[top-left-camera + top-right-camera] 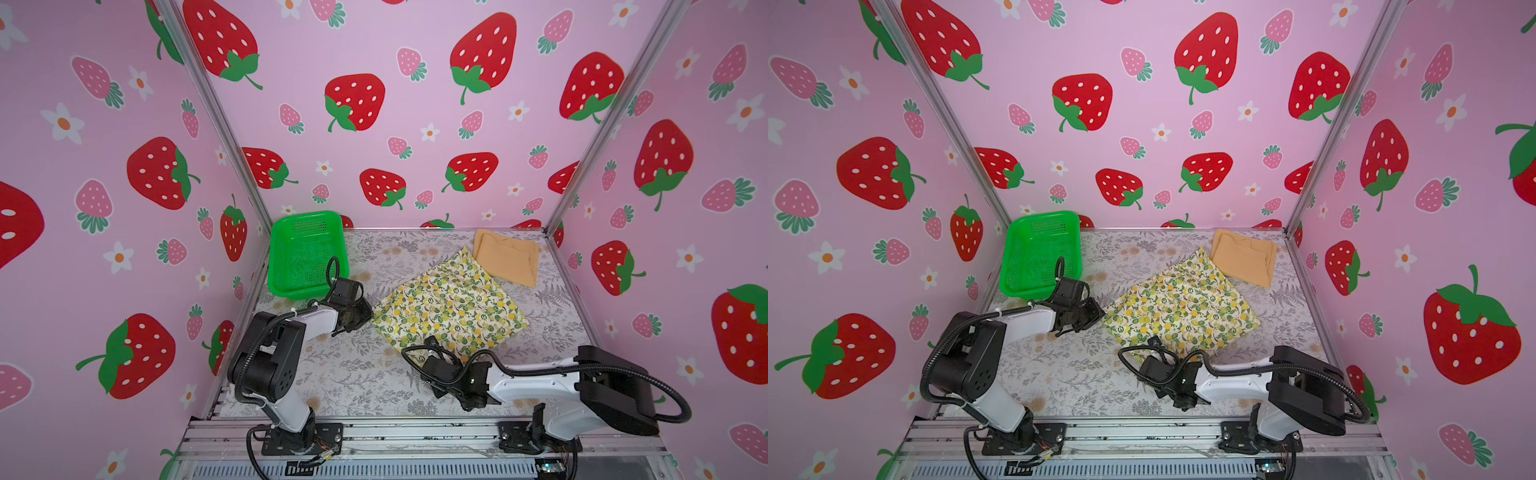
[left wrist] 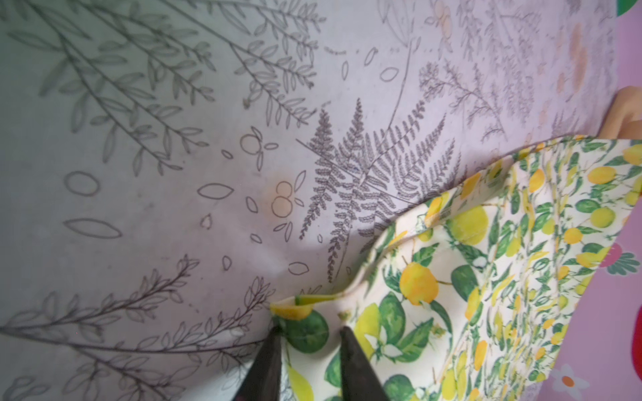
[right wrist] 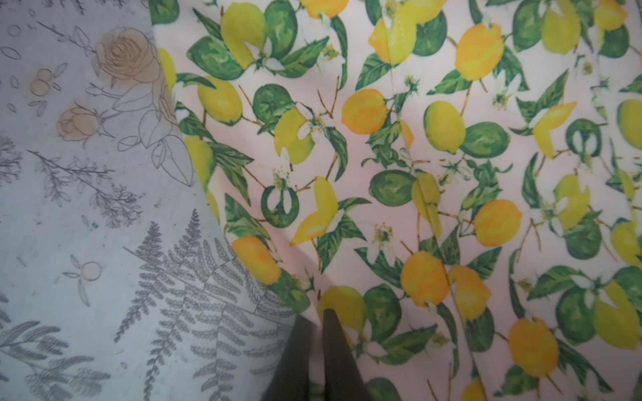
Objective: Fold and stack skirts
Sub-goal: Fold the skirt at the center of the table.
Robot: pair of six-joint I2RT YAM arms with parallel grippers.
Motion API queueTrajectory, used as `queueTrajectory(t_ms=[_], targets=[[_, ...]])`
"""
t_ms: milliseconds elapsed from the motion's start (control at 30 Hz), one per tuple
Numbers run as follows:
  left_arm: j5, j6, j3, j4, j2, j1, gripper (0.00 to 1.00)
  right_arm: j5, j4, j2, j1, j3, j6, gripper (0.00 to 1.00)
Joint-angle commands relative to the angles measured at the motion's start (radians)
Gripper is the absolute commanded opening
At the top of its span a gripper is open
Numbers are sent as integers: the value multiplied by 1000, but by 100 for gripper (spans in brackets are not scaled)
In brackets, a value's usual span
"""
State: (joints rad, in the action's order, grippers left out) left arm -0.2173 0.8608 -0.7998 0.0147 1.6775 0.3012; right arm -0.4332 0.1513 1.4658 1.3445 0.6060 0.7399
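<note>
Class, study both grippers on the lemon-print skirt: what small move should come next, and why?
Probably close the left gripper fully on the corner of the lemon skirt: its jaws straddle that corner with a gap showing, while the right gripper looks pinched shut on the skirt's near edge.

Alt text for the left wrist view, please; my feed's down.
The left hand straddles a curled corner of the lemon-print skirt, its dark fingers apart on either side. The skirt lies on a botanical-print table cover, with a sliver of the mustard skirt at the frame's edge.

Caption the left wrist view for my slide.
Left tool straddles a corner of the lemon-print skirt on the floral tabletop.
</note>
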Motion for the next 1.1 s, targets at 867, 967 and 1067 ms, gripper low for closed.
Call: queueTrajectory(t_ms=[867, 967, 1067], targets=[[44, -70, -163, 219, -162, 2, 0, 80, -131, -49, 51, -45, -51, 77], [45, -71, -169, 220, -155, 1, 0, 63, -136, -10, 109, -33, -40, 77], [42, -71, -173, 220, -154, 2, 0, 56, -140, 17, 112, -41, -20, 68]])
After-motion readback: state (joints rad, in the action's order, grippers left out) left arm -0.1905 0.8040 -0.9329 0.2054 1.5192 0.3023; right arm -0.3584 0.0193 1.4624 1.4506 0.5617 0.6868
